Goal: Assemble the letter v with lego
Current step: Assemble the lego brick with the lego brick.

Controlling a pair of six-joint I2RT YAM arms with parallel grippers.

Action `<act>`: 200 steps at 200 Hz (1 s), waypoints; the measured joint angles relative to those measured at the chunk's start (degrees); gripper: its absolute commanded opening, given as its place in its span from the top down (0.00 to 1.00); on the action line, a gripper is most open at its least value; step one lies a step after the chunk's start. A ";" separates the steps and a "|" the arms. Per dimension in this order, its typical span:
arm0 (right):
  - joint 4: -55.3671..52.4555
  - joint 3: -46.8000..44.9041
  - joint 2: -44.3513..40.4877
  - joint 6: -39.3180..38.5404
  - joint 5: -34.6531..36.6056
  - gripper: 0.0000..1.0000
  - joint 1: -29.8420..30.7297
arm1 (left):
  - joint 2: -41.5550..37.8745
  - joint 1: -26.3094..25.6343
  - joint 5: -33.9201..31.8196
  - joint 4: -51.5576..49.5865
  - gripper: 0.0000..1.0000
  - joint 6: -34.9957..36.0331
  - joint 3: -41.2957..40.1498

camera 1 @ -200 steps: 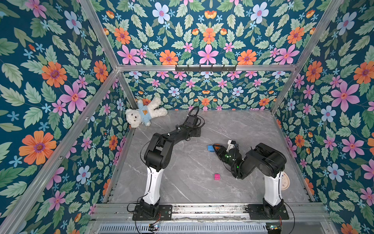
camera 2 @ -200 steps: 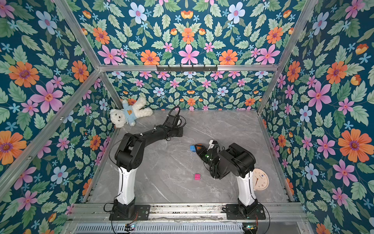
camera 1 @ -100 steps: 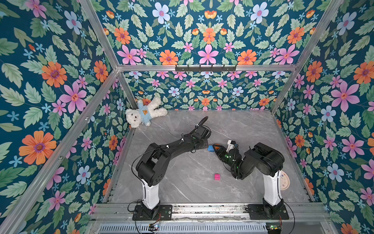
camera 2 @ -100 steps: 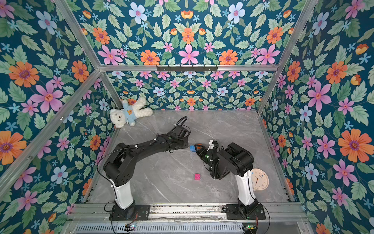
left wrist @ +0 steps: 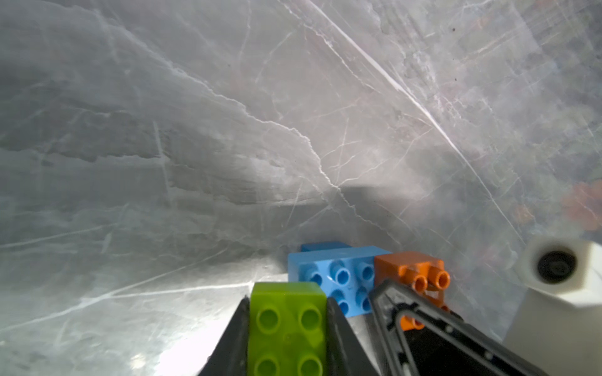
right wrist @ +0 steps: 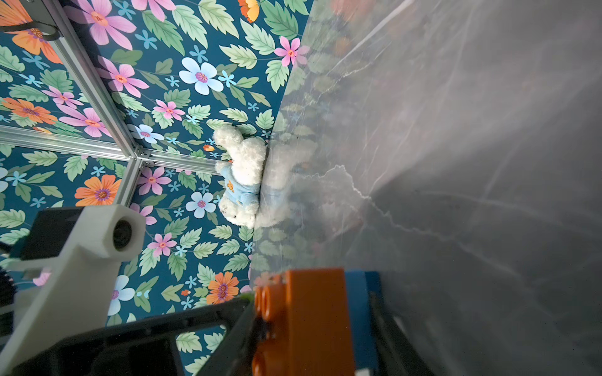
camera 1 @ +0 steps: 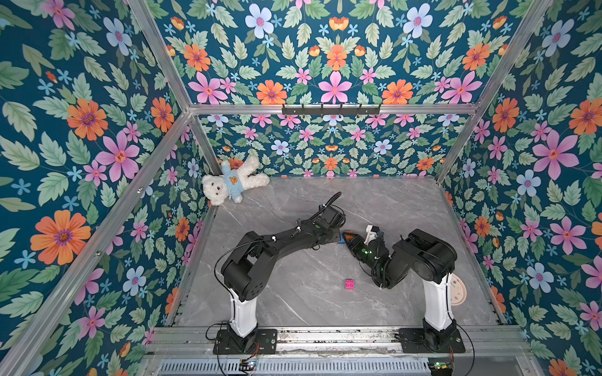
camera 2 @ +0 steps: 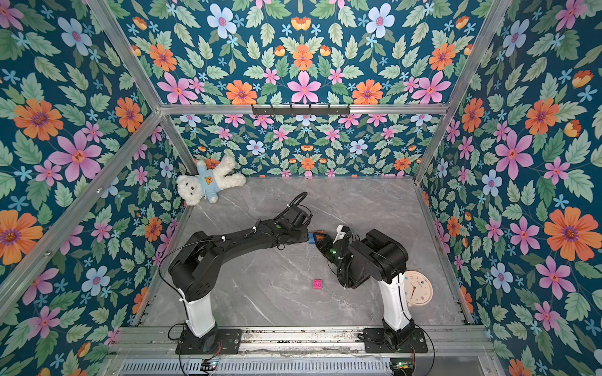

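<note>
Nearest, low in both top views, the pink brick lies loose on the table, unused. Above it, at mid-frame, the two grippers meet almost tip to tip. The left arm reaches long and low from lower left. The right arm is folded tight, wrist turned leftward.

The left gripper is clamped narrowly on the lime brick. The right gripper grips the orange brick, with the blue brick joined beside it.

The step looks like adding lime to blue, starting one arm of the V. Next calls for lining lime's underside with blue's studs, then a straight press. Farthest, the teddy lies at the table's upper-left corner.
</note>
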 measured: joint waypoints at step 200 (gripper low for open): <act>-0.68 0.39 0.00 0.15 0.04 0.80 0.07 | 2.05 -2.43 -4.66 -2.23 0.99 0.15 2.62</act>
